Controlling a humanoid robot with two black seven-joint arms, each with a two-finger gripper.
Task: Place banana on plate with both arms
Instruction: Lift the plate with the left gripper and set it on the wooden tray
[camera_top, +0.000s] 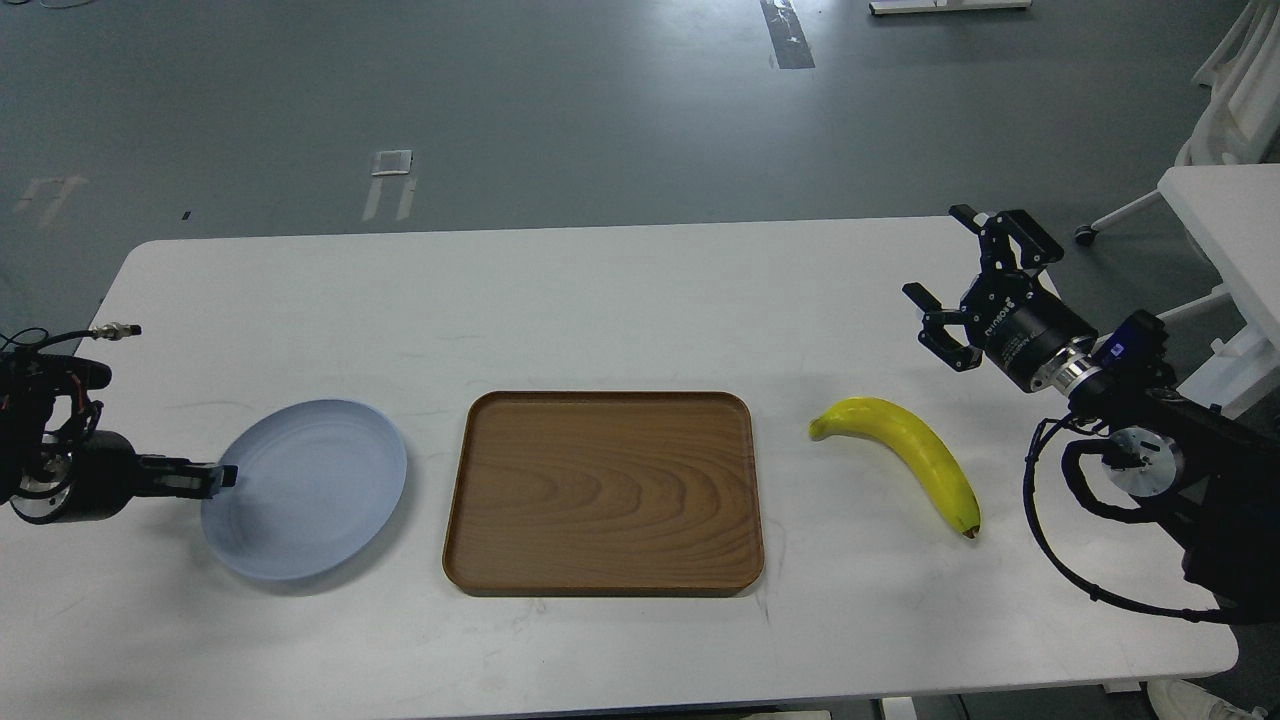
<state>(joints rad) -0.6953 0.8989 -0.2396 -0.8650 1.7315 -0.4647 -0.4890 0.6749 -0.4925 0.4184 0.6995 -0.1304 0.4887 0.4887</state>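
This looks like a robotics lab or test hall rather than a home. A broad grey floor, smooth and bare like sealed concrete, fills the top of the frame, with patches of worn tape and pale marks stuck to it. A plain white table spans the middle as a workbench. At the upper right edge stands part of a second white table and a white frame on a caster. Exposed cabling loops off the machinery at lower right.
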